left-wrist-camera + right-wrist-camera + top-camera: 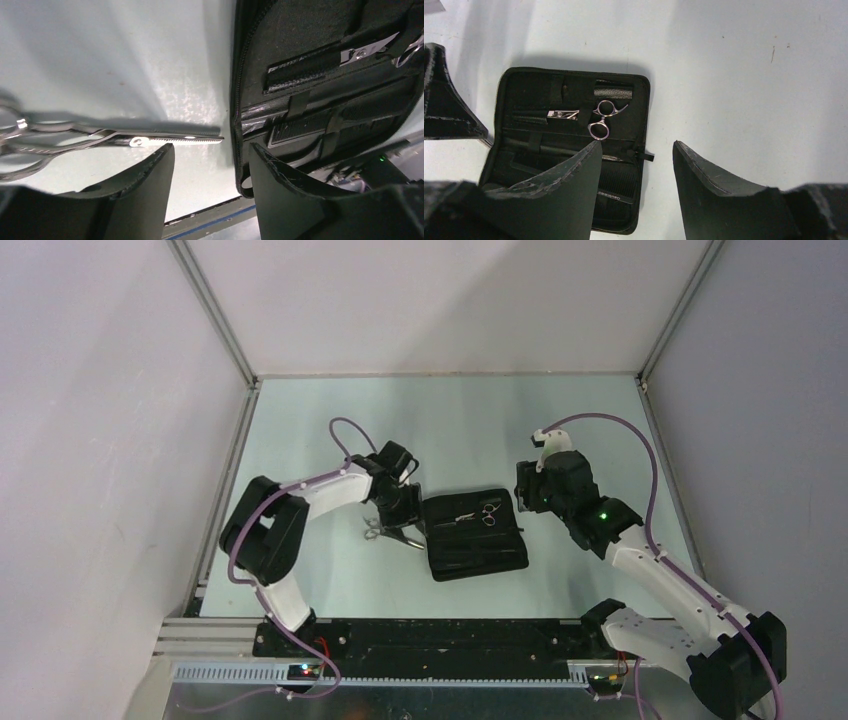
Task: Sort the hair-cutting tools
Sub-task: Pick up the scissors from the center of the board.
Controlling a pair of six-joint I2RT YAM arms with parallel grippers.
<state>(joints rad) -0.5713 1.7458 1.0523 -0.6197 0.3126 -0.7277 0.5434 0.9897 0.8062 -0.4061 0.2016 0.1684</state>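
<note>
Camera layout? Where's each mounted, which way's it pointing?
Top: above and behind the robot, looking down on the table; left arm, right arm and the open case show.
Left wrist: low over the table, facing the loose scissors and case edge; the open left pincer shows.
Right wrist: higher, looking down at the case; the open right pincer shows.
Shared: both wrist views see the stowed scissors.

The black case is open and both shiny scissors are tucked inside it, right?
Not quite. Only one pair of scissors is tucked inside the open black case. The other pair lies on the table beside it, as the left wrist view shows.
</note>
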